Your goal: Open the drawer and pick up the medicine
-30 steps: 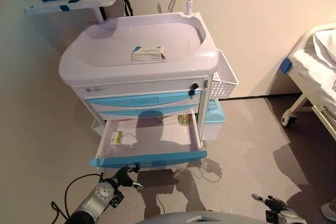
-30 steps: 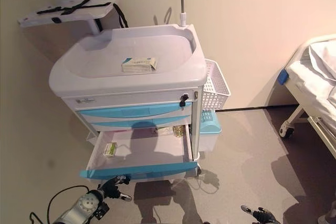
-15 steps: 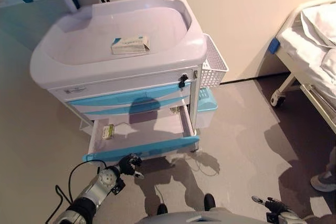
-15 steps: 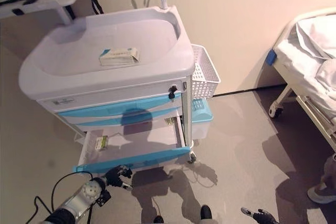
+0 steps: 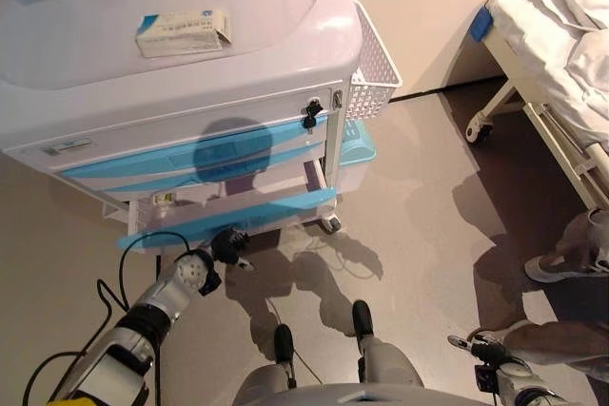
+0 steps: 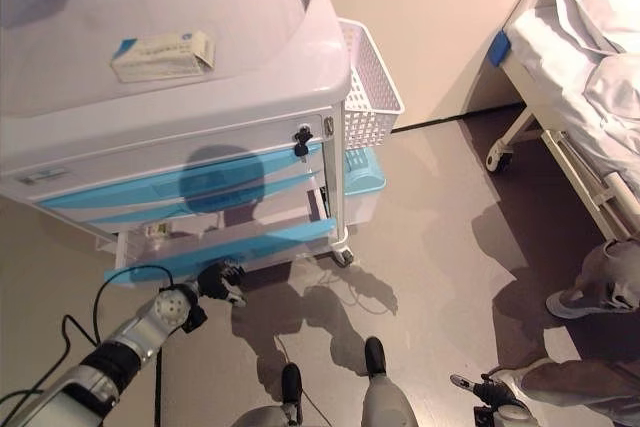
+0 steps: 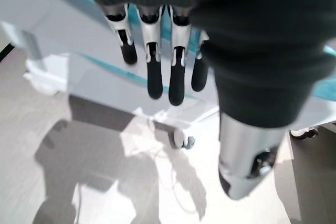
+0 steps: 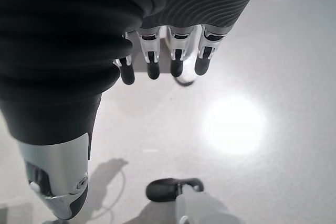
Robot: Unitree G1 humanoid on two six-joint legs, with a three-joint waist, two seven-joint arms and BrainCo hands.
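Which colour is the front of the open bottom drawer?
Light blue; the drawer front shows best in the left eye view.

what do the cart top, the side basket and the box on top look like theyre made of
Cart top: seemingly moulded plastic, pale lilac-white with a soft sheen; rounded raised rim, no seams.
Basket: white, likely plastic or coated wire; its open grid lets the wall and floor show through.
Box: probably printed cardboard, matt; flat faces, sharp folded edges.
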